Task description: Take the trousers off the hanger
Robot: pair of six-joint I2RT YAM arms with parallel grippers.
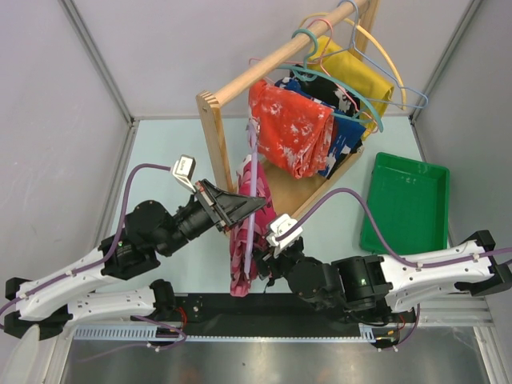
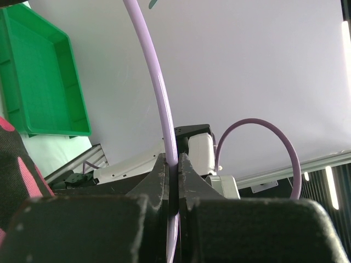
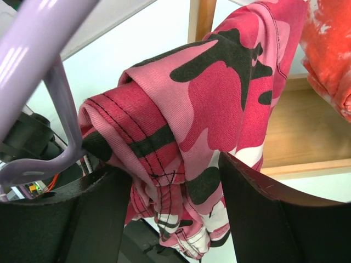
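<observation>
The pink, magenta, white and black camouflage trousers (image 1: 242, 240) hang bunched over the thin lilac hanger (image 1: 255, 156), held in the air in front of the wooden rack. My left gripper (image 1: 242, 206) is shut on the hanger's thin bar; in the left wrist view the bar (image 2: 159, 93) runs up from between the closed fingertips (image 2: 176, 160). My right gripper (image 1: 268, 250) is open just right of the trousers. In the right wrist view the trousers (image 3: 219, 109) hang between its spread fingers (image 3: 167, 170), with the hanger (image 3: 33, 60) at the left.
The wooden rack (image 1: 216, 136) stands behind with an orange-red speckled garment (image 1: 292, 132), a blue patterned one (image 1: 346, 136) and a yellow one (image 1: 360, 80) on other hangers. A green tray (image 1: 408, 204) lies at the right. White walls enclose the table.
</observation>
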